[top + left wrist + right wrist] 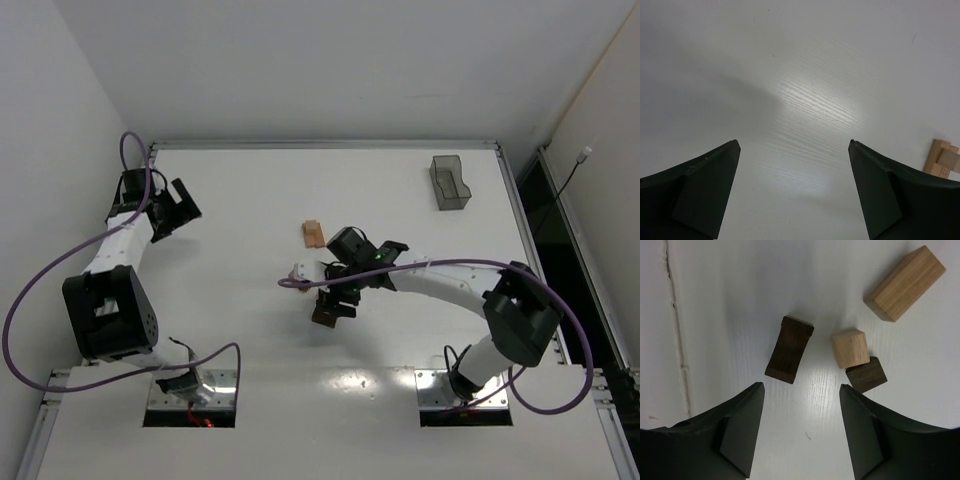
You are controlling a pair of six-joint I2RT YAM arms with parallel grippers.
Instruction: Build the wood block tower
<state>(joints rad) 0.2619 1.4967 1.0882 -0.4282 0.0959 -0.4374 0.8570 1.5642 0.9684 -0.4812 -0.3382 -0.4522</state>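
Note:
The wood block tower shows only as a low clump of light tan blocks (313, 233) at the table's middle, also at the right edge of the left wrist view (943, 157). I cannot tell how they are stacked. My right gripper (801, 387) hangs open over loose blocks, with nothing between its fingers. Just beyond its fingertips lie a dark arch piece (790, 349), a tan cube (850, 347) touching a dark cube (866, 374), and a tan bar (905, 282). My left gripper (794, 142) is open over bare table at the far left (180, 212).
A clear grey plastic bin (449, 182) stands at the back right. A raised rim (325, 144) runs along the table's far edge. The right arm (450, 275) stretches across the table's middle toward the blocks.

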